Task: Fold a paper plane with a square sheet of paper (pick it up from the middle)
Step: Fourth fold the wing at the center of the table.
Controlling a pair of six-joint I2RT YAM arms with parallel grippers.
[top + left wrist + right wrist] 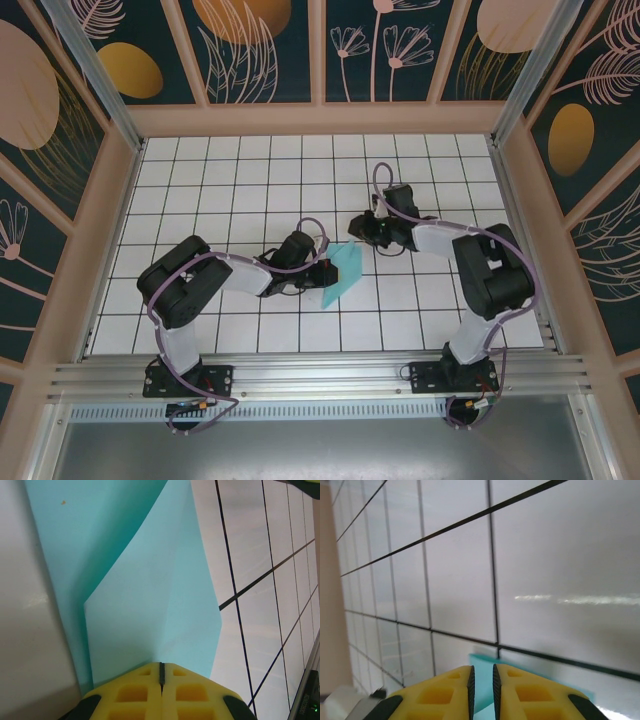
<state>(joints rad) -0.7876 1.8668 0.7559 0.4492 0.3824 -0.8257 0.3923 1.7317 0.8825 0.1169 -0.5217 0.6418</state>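
Observation:
The square sheet of paper (345, 273) is light cyan, folded and creased, and stands tilted above the middle of the white grid table (250, 190). My left gripper (321, 270) is shut on its left edge. In the left wrist view the yellow pads (130, 695) meet on the sheet (150, 600), which fans upward with a diagonal crease. My right gripper (359, 227) hovers just above and right of the sheet's top corner. In the right wrist view its jaws (482, 672) stand a narrow gap apart, with a corner of the paper (483, 660) showing beyond them, not pinched.
Wooden walls with dark floral panels (270, 50) enclose the table on three sides. A metal rail (320, 375) runs along the near edge, where both arm bases are bolted. Open tiles lie at the back and to either side of the arms.

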